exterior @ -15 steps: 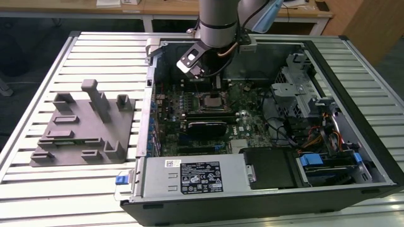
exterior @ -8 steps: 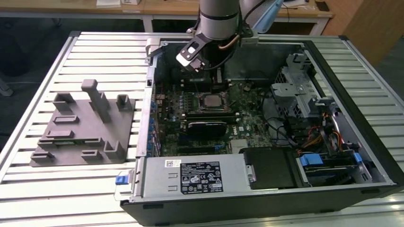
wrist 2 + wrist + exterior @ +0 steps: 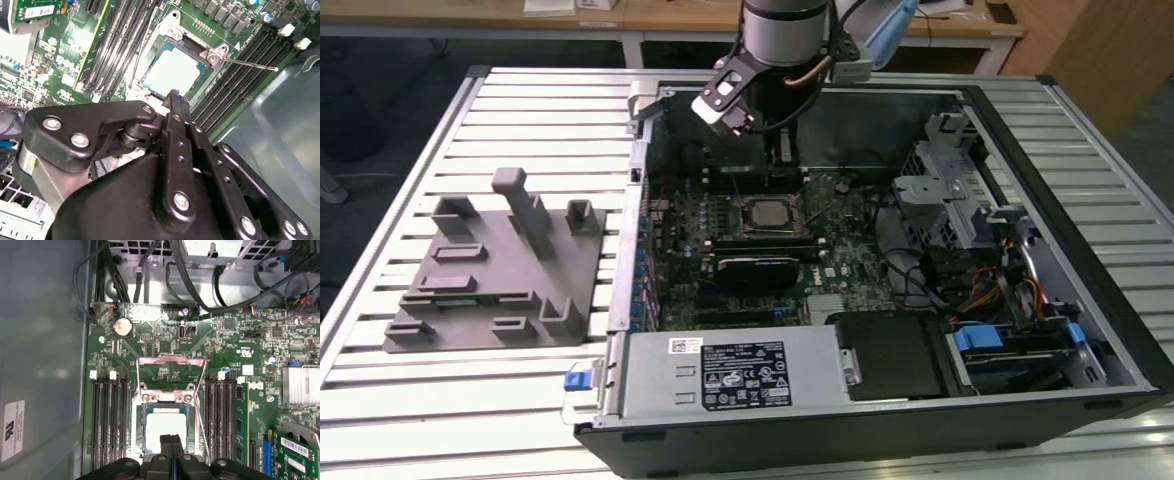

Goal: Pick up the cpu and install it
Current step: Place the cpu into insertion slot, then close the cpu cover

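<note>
The cpu (image 3: 167,427) lies flat in the socket (image 3: 144,399) on the motherboard (image 3: 854,260), pale top up. The load plate (image 3: 170,360) is swung open beyond it, and the thin lever (image 3: 250,64) is unlatched, sticking out over the memory slots (image 3: 107,415). The gripper (image 3: 172,439) hangs right over the chip with its 2 fingers pressed together and nothing between them. Whether the tips touch the metal top cannot be told.

The main risk looks to be pressure. Closed fingertips bearing down off-centre could tilt the chip in its seat and bend the contacts beneath, and any sideways drag could push it out of register. With the plate open nothing clamps the chip, so a small nudge would probably be enough. The lever stands close to the fingers and could be snagged.

Going across the exterior view from its left, the grey fixture (image 3: 487,270) sits on the slatted table (image 3: 534,120), well apart from the work. Inside the case (image 3: 854,440), a black rectangular block (image 3: 754,268) lies just beside the socket. 1 memory module (image 3: 241,420) stands upright in a slot near it. Both narrow the room round the chip. At that view's right, the drive cage (image 3: 947,190) and loose cables (image 3: 987,295) are clear of the arm.
</note>
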Available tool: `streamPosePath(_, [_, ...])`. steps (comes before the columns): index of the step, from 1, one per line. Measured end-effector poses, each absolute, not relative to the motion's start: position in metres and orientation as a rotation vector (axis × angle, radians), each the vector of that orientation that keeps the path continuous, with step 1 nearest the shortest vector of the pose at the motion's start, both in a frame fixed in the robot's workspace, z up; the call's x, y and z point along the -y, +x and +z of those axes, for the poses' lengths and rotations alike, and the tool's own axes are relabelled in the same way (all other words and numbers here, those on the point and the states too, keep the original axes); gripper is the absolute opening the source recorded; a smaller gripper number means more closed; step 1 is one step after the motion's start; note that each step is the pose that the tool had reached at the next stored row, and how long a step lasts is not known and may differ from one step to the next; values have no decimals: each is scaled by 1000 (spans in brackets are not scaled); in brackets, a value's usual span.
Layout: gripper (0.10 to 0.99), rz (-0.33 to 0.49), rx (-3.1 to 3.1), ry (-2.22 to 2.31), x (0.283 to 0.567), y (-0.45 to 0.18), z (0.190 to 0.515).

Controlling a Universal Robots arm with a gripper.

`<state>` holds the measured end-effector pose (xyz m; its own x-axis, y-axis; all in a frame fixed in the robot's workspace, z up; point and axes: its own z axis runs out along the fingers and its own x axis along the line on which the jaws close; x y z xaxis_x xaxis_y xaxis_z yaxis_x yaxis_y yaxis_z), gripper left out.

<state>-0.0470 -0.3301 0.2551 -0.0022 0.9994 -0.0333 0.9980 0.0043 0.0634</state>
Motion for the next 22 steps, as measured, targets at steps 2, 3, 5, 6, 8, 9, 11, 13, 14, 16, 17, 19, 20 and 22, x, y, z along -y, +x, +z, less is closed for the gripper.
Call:
streamPosePath(2, [106, 33, -2176, 2169, 330, -47, 255])
streamPosePath(3, [106, 33, -2176, 2169, 330, -47, 255])
streamPosePath(5, [106, 33, -2176, 2169, 330, -47, 255])
streamPosePath(6, [106, 33, -2176, 2169, 330, -47, 255])
streamPosePath(8, [106, 34, -2176, 2169, 330, -47, 255])
streamPosePath(9, [106, 34, -2176, 2169, 330, -47, 255])
streamPosePath(11, [106, 34, -2176, 2169, 330, -47, 255])
streamPosePath(13, [106, 34, -2176, 2169, 330, -47, 255])
streamPosePath(14, [106, 34, -2176, 2169, 330, -47, 255])
streamPosePath(16, [106, 34, -2176, 2169, 330, -47, 255])
streamPosePath(17, [106, 34, -2176, 2169, 330, -47, 255])
streamPosePath(19, [106, 33, -2176, 2169, 330, -47, 256])
streamPosePath(20, [106, 33, -2176, 2169, 330, -47, 257])
streamPosePath(22, [106, 34, -2176, 2169, 330, -47, 258])
